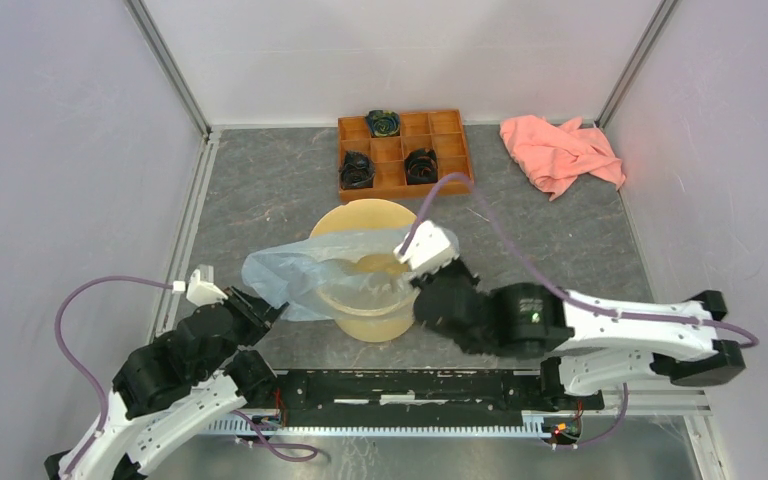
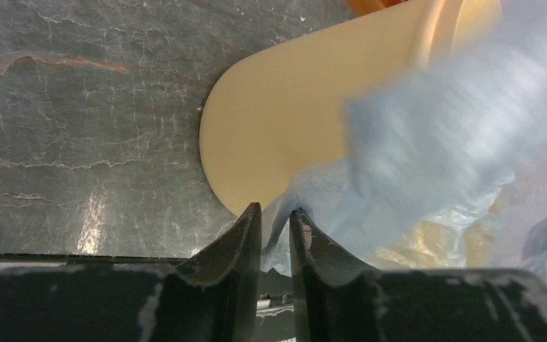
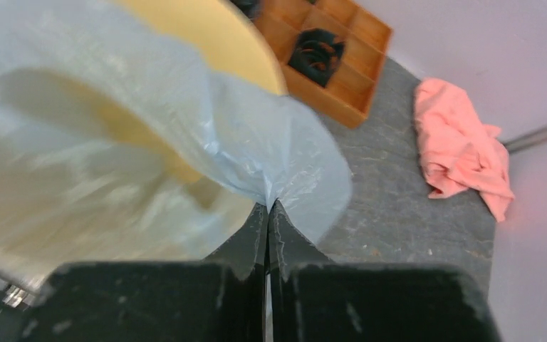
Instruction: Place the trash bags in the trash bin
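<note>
The pale yellow trash bin [image 1: 360,215] stands mid-table. The thin, translucent blue-grey trash bag [image 1: 290,270] is draped over its mouth and spills off its left side. My left gripper [image 1: 272,308] is at the bag's lower left corner. In the left wrist view the bag [image 2: 456,121] is blurred, and its film sits between the nearly closed jaws of my left gripper [image 2: 275,214], next to the bin [image 2: 278,114]. My right gripper [image 1: 422,275] is at the bin's right rim. In the right wrist view my right gripper [image 3: 268,206] is shut tight on a pinch of the bag [image 3: 114,107], in front of the bin [image 3: 206,35].
A compartmented orange-brown wooden tray [image 1: 450,150] holding dark rolled items [image 1: 357,170] stands behind the bin and shows in the right wrist view [image 3: 342,100]. A salmon-pink cloth [image 1: 560,150] lies at the back right. White walls enclose the table on three sides.
</note>
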Controlling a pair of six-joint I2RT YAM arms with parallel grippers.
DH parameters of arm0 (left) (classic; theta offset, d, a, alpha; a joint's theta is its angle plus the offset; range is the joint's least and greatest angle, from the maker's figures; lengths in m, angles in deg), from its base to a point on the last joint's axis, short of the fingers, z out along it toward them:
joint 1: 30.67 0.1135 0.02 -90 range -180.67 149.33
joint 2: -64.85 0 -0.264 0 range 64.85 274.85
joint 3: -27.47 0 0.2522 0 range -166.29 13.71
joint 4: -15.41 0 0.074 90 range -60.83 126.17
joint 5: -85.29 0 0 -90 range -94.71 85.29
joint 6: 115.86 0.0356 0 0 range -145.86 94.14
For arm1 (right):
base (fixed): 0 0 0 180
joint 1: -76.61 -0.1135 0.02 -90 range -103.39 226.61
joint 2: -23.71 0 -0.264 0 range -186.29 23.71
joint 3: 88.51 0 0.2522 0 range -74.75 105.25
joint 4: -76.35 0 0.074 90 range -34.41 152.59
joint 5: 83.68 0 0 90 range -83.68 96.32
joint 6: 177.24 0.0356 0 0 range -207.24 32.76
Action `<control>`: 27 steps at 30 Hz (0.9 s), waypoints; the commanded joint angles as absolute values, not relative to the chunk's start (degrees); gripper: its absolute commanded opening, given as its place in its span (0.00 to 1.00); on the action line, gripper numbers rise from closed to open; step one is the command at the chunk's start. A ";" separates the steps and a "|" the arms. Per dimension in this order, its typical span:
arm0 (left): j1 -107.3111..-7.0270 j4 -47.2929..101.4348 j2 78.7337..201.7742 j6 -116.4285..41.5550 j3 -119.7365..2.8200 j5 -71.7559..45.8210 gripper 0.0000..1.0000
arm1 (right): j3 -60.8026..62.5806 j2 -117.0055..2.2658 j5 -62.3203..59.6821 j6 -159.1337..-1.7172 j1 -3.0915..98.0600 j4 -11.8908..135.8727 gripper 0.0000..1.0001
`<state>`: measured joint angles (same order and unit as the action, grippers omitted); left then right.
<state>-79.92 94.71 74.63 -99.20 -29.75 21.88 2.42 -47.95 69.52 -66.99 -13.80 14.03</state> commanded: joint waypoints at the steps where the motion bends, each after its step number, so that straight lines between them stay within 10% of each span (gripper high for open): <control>1: -79.98 89.90 77.06 -97.78 -28.13 21.43 0.30 | -3.48 -41.82 60.82 -85.17 -3.99 34.34 0.00; 14: -79.95 91.58 84.94 -98.24 -28.61 29.58 0.30 | -12.91 -44.00 22.16 -99.48 26.42 56.91 0.00; 22: -79.98 100.70 89.51 -95.50 -38.98 22.32 0.82 | -12.32 -45.76 14.84 -97.74 29.28 56.67 0.04; 27: -79.98 104.94 82.69 -89.81 -48.78 18.75 0.89 | -12.48 -44.89 13.94 -97.66 30.16 55.63 0.08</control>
